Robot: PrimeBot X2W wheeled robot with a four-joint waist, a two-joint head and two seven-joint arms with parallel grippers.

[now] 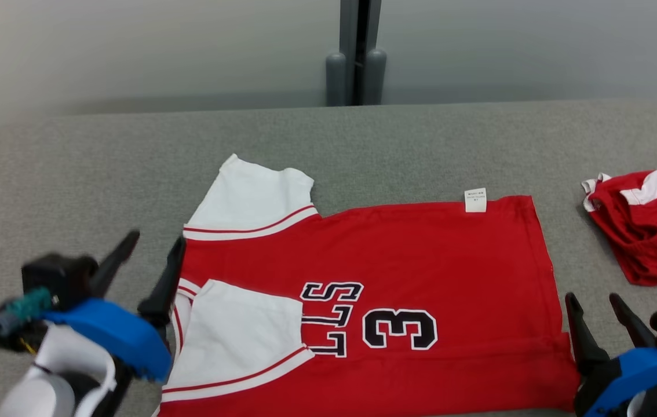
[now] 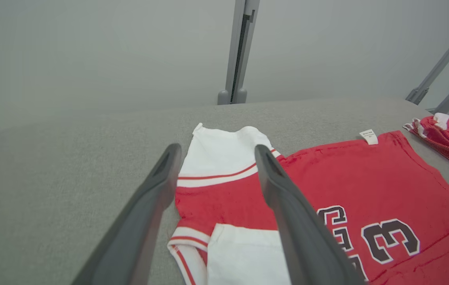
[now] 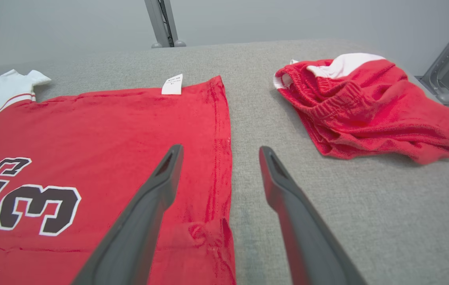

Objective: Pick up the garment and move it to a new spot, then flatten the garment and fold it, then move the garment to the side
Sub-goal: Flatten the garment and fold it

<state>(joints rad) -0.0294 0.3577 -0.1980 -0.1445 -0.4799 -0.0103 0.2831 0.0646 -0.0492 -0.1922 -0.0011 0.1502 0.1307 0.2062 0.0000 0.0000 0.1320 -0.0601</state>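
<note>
The garment (image 1: 398, 266) is a red jersey with white sleeves and a black "3", lying flat on the grey table with its near edge folded over. In the left wrist view the garment (image 2: 351, 178) lies under and right of my fingers; in the right wrist view the garment (image 3: 101, 134) fills the left. My left gripper (image 1: 152, 243) hovers open at the sleeve end, nothing between its fingers (image 2: 157, 190). Open too, my right gripper (image 1: 595, 304) hangs over the hem corner; its fingers (image 3: 161, 186) straddle the hem edge.
A second red and white garment (image 1: 653, 226) lies crumpled at the table's right edge, and it shows as a crumpled heap (image 3: 367, 107) in the right wrist view. The grey table (image 1: 363, 145) stretches back to a wall with a grey post (image 1: 357, 52).
</note>
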